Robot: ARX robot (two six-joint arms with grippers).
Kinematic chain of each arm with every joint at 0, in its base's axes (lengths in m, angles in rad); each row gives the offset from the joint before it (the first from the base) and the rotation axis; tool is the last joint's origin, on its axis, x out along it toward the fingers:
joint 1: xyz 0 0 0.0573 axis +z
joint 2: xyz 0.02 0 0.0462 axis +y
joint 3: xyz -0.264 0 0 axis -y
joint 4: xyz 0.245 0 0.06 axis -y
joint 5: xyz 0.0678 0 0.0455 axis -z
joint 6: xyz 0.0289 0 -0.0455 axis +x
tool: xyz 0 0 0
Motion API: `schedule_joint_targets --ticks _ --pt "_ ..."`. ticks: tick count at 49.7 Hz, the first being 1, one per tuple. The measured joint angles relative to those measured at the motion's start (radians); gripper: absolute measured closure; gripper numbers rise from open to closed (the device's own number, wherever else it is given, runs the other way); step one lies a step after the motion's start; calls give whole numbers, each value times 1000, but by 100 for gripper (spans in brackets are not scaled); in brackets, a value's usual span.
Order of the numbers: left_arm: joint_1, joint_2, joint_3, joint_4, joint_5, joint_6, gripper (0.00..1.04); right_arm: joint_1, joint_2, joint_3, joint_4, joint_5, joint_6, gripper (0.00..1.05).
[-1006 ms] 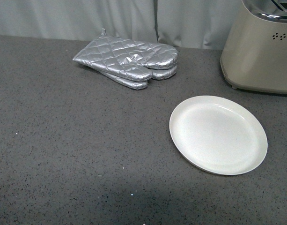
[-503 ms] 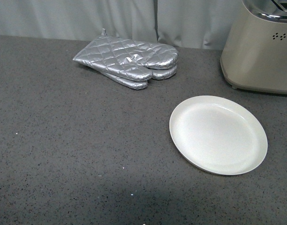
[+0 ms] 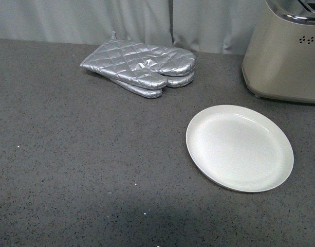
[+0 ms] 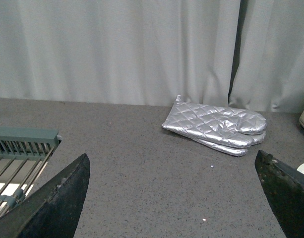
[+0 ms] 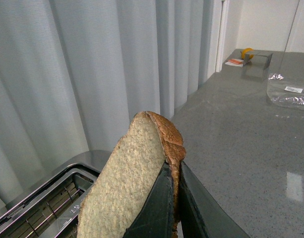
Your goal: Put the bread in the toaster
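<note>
The right pincer [image 5: 174,171] is clamped on the bread [image 5: 129,173], upright just above the toaster [image 5: 42,198] and its slotted top. The left pincer [image 4: 174,198] gapes wide, holding nothing.

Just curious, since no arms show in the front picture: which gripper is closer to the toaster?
Right. The right gripper holds the bread close above the toaster slots. The left gripper hangs open over the counter, facing the oven mitts, farther off.

1. I am in a kitchen.
2. A big cream toaster [image 3: 285,56] stands on a long grey speckled counter [image 3: 70,154].
3. Silver oven mitts [image 3: 139,64] and a white plate [image 3: 239,146] lie on it too.
4. A green wire dish rack [image 4: 18,148] is here, and white curtains [image 4: 117,49] hang behind.
</note>
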Motion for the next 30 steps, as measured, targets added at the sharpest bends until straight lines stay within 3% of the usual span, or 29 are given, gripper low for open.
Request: schedule_joint_targets --ticks 6,16,30 --pt "0 0 0 0 0 0 7 5 23 -2 126 16 -74 104" --pt "0 0 0 0 0 0 7 18 96 -34 573 39 -414 104" --pt "0 0 0 0 0 0 7 27 142 -37 670 62 -543 104"
